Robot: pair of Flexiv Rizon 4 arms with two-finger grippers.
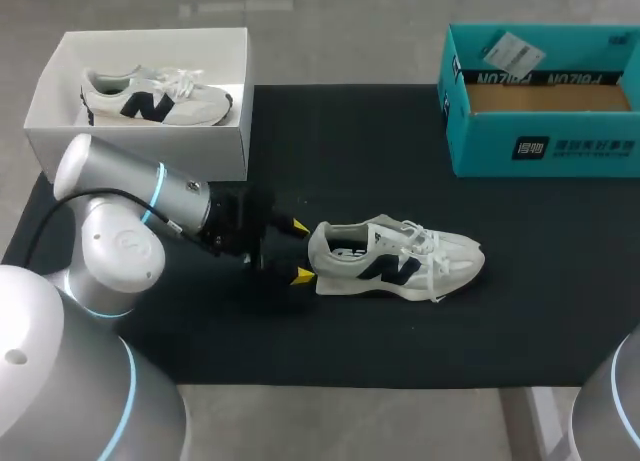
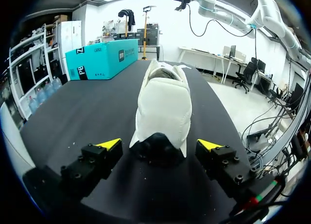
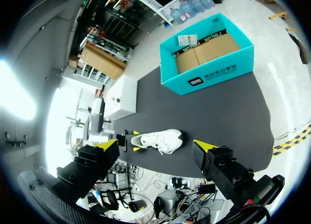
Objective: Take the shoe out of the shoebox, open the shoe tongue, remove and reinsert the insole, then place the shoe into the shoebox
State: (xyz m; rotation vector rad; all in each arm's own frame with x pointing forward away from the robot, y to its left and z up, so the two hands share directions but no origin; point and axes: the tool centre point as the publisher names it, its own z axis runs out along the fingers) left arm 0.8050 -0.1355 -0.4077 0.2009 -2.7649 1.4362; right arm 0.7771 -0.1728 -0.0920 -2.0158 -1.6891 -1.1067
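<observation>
1. Shoe [image 1: 395, 259]: white sneaker with dark side marking, lying out of any box on the black surface [image 1: 330, 151], sole down. Head view: heel toward 9 o'clock, toe toward 3 o'clock. Laces loose over the tongue.
2. Left pincer [image 1: 299, 250]: open, at the heel end of the shoe. One yellow tip sits at each side of the heel, with a gap showing between each tip and the shoe in the left wrist view. Neither finger touches it.
3. Left arm [image 1: 130, 196]: comes in from 8 o'clock, low over the surface, forearm near level and pointed along the shoe's length toward 3 o'clock.
4. Left wrist view: shoe [image 2: 163, 105] runs straight ahead of the pincer [image 2: 159, 145], dark heel tab nearest.
5. Right pincer [image 3: 156, 145]: open, nothing between its fingers, held high and looking down on the shoe [image 3: 158, 140]. Only the right arm's base [image 1: 612, 401] shows in the head view, at 5 o'clock.
6. Teal shoebox [image 1: 545, 146]: at 1 o'clock from the shoe, well apart, lid off, brown floor showing.
7. White box [image 1: 140, 141]: at 10 o'clock, holding a second sneaker [image 1: 155, 96].
</observation>
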